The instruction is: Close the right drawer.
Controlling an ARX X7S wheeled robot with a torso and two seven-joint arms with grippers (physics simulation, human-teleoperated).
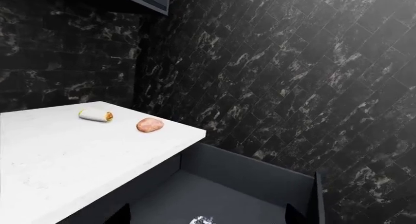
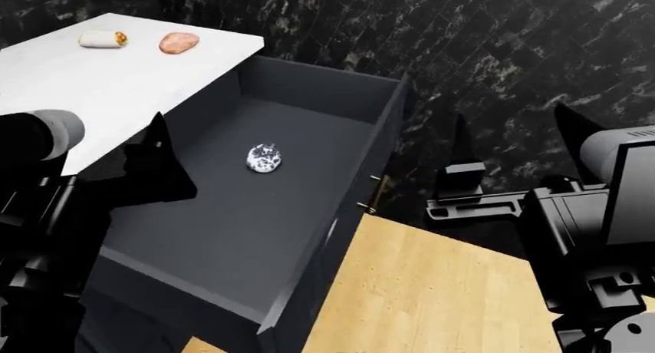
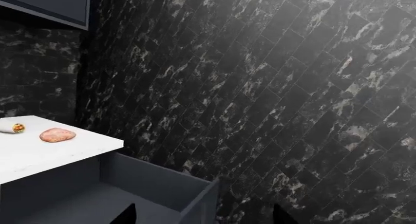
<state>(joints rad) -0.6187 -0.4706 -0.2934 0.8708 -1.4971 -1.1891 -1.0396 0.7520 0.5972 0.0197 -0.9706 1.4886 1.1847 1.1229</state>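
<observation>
1. Head view shows the right drawer (image 2: 297, 238) pulled far out from under the white counter (image 2: 113, 84), its dark grey inside open to the camera.
2. Its front panel faces the wood floor (image 2: 440, 291), and the short brass handle (image 2: 375, 190) sticks out from that panel toward my right side.
3. A small crumpled foil ball (image 2: 264, 158) lies on the drawer's floor, about midway along it and apart from the walls.
4. On the counter, near its far edge, a wrap (image 2: 103, 38) and a pinkish piece of meat (image 2: 179, 42) lie side by side, not touching.
5. My left gripper (image 2: 153, 165) hangs over the drawer's counter-side edge; its fingers read as one dark shape, so I cannot tell whether they are spread or pressed together.
6. My right gripper (image 2: 517, 150) is out beyond the drawer front, near the handle but apart from it, in front of the black marble wall (image 2: 511, 54); its two dark fingers stand spread with nothing between them.
7. Left wrist view looks down into the drawer's far end, with the foil ball at the frame's edge and the counter alongside.
8. Right wrist view shows the drawer's far corner against the marble wall, with two finger tips spread apart at the frame's edge.
</observation>
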